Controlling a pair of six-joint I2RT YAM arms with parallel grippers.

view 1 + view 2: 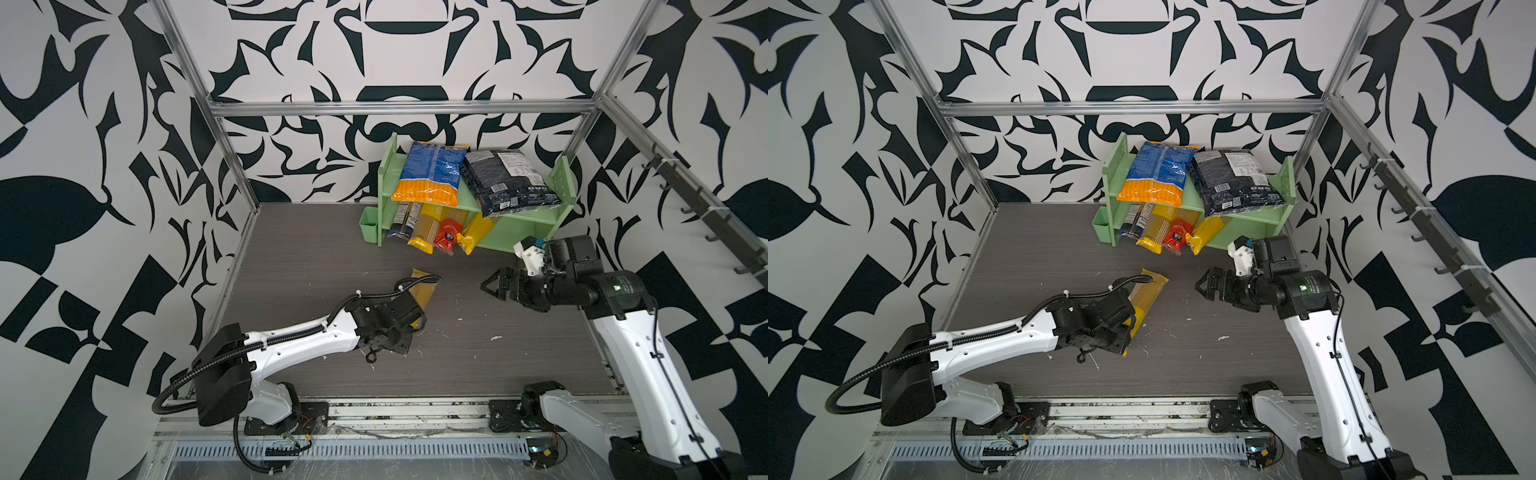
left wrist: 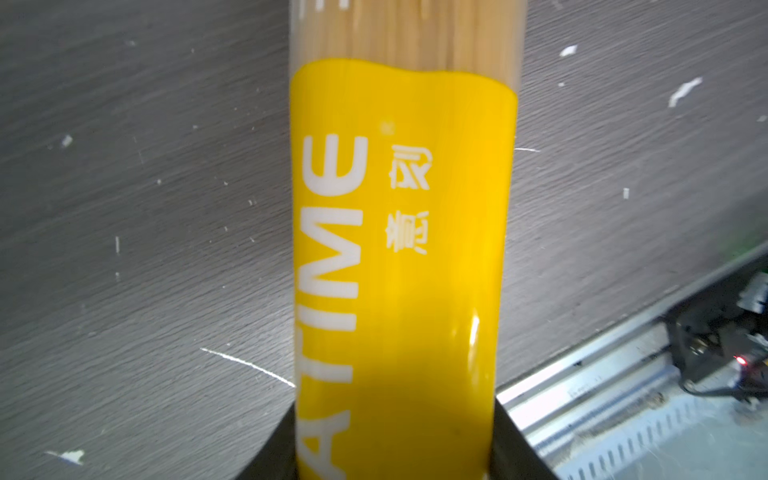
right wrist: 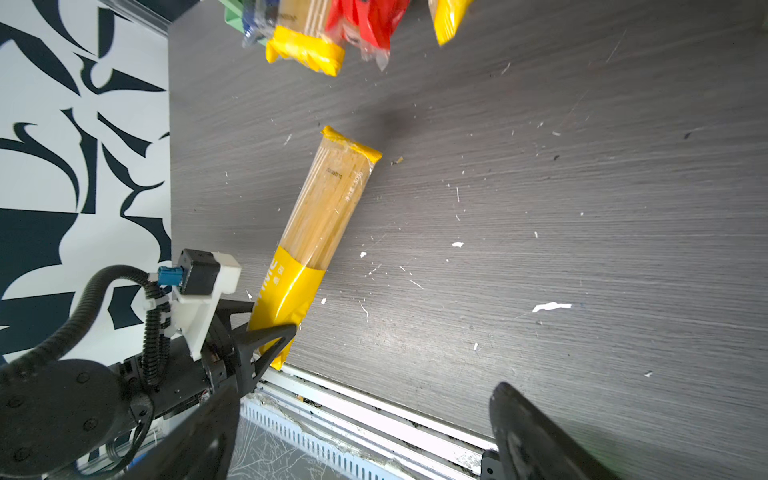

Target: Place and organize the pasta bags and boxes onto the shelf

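My left gripper (image 1: 411, 320) is shut on the yellow end of a long yellow spaghetti pack (image 1: 424, 286), low over the dark table; its clear end points toward the shelf. The left wrist view shows the pack (image 2: 399, 249) pinched between both jaws. The light green shelf (image 1: 528, 217) stands at the back. A blue-and-orange bag (image 1: 432, 172) and a black bag (image 1: 509, 180) lie on its top tier. Navy-clear (image 1: 401, 224), yellow (image 1: 426, 232), red (image 1: 449, 235) and yellow (image 1: 478, 232) packs stick out of the lower tier. My right gripper (image 1: 492, 284) hangs open and empty, right of the held pack.
A small green cup (image 1: 369, 224) hangs on the shelf's left side. Patterned walls and aluminium frame posts (image 1: 232, 158) enclose the table (image 1: 498, 365). A metal rail (image 1: 407, 411) runs along the front edge. White crumbs dot the tabletop.
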